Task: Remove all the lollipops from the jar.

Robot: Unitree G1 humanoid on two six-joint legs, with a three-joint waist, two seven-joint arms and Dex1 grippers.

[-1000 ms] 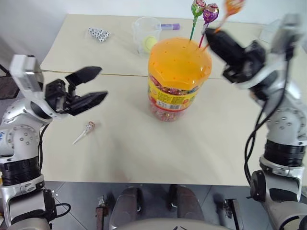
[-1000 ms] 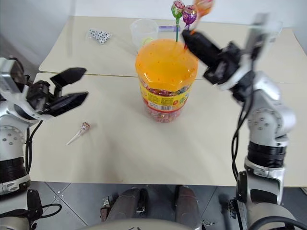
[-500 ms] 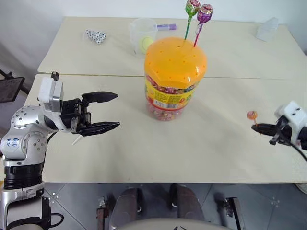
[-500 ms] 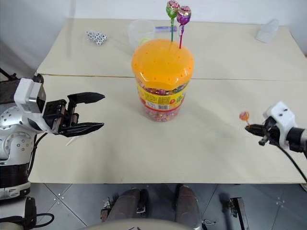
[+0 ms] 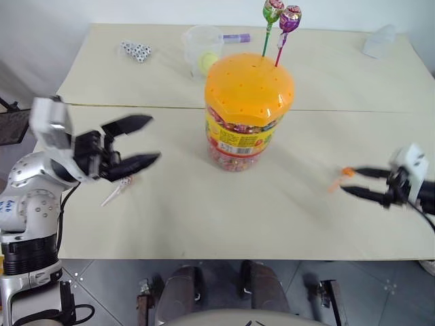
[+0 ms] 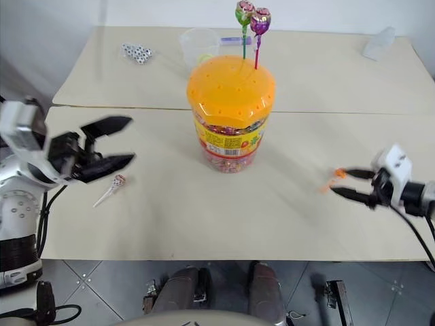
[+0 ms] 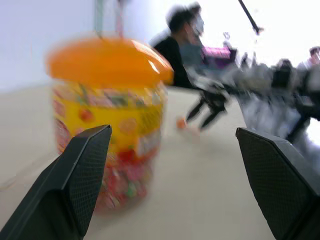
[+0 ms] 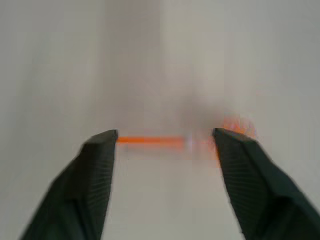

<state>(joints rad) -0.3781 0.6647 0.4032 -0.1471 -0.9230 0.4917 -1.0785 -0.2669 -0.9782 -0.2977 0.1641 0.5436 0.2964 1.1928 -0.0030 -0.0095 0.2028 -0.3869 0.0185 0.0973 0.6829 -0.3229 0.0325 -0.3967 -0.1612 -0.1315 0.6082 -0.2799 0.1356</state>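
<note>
Since half a second ago my right gripper (image 5: 348, 182) is spreading its fingers, letting the orange lollipop (image 5: 338, 180) drop at its tips, at four o'clock from the jar (image 5: 249, 112). Green and purple lollipops (image 5: 281, 13) are staying in the lid. My left gripper (image 5: 144, 141) is hanging wide open at nine o'clock, above the pink lollipop (image 5: 122, 187).

Two pale beige tabletops (image 5: 170, 224) stand pushed together, the seam (image 5: 170, 106) between them running left to right across the scene. A plain white wall (image 5: 41, 27) rises beyond the far edge and on the left, and grey floor tiles (image 5: 109, 285) show below the near edge. In the left wrist view the far room is brightly lit, with what may be seated people (image 7: 175, 45), though it is blurred.
</note>
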